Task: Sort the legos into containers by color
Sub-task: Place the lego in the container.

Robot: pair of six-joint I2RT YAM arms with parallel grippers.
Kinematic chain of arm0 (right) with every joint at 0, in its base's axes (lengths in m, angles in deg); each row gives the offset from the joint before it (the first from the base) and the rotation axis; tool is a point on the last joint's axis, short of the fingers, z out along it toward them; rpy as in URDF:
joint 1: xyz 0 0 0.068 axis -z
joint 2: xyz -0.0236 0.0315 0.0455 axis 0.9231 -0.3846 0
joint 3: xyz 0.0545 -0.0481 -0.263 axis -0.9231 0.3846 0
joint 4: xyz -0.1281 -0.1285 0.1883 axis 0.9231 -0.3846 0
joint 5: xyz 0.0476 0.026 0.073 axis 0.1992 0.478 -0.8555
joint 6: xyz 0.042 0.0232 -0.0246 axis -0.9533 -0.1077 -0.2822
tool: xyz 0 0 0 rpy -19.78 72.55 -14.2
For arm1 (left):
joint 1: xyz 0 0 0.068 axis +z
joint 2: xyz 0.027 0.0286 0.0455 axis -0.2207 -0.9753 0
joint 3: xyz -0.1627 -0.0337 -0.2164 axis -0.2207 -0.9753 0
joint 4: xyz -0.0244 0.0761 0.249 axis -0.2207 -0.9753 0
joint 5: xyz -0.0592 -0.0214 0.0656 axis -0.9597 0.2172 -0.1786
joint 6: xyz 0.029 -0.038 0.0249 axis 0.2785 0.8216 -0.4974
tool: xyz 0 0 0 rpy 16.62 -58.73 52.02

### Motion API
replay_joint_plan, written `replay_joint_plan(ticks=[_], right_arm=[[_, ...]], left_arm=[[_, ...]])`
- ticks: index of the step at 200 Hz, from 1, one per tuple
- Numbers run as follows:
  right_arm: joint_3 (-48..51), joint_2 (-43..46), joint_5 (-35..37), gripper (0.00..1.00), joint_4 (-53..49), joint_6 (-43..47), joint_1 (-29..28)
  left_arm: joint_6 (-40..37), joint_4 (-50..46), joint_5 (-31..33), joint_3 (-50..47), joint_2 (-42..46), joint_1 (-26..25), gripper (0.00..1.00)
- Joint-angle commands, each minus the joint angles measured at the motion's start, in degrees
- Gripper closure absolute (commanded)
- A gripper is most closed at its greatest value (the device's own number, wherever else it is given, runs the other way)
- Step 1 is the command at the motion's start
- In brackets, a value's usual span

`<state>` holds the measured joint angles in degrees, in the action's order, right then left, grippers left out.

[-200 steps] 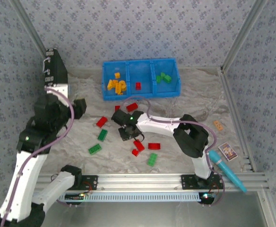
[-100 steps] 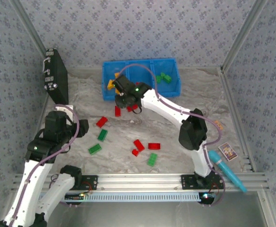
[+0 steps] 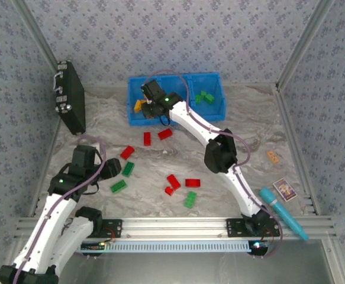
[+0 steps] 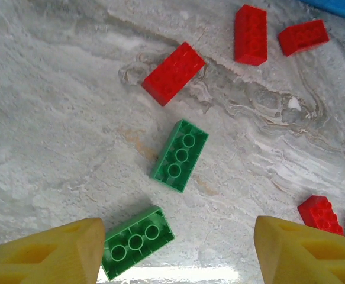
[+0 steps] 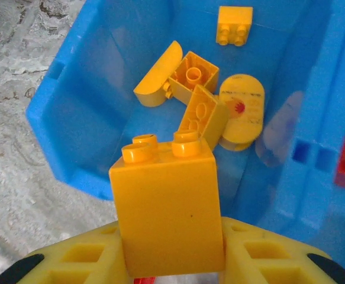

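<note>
Yellow brick (image 5: 166,201) pinched close to the blue bin (image 5: 60,124) wall
Right gripper (image 5: 169,263) clamps it over the 9 o'clock compartment; dropped this near the rim, it may bounce out. Left gripper (image 4: 175,248), spread, hangs over green bricks (image 4: 179,155).

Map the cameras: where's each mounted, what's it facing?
Top: overhead from behind, looking down on table; left arm, right arm show.
Left wrist: faces down at green bricks; open left gripper at bottom.
Right wrist: faces into the blue bin; right gripper holding a yellow brick.
Shared: top and right wrist, the bin; top and left wrist, green bricks.
</note>
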<state>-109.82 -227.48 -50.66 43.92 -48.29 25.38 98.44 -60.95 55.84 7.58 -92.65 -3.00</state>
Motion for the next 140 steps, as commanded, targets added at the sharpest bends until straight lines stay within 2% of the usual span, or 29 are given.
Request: replay_joint_plan(ticks=[1, 62, 102, 140], right_arm=[[-7.6, -4.1, -1.8, 0.59, -0.6, 2.1, 0.6], [-8.3, -6.0, -3.4, 0.39, 2.9, 2.5, 1.8], [-8.0, -3.3, -4.7, 0.35, 3.6, 3.8, 1.4], [-5.2, 3.7, -3.8, 0.33, 3.0, 5.9, 0.8]], left_arm=[[3.6, 3.6, -2.1, -1.5, -1.0, 0.1, 0.32], [7.8, 11.4, -5.4, -8.0, -5.8, -0.5, 0.31], [3.6, 12.1, -1.2, -6.0, -10.2, -1.3, 0.31], [-3.7, 13.4, 4.0, -1.7, -17.5, -2.9, 0.31]])
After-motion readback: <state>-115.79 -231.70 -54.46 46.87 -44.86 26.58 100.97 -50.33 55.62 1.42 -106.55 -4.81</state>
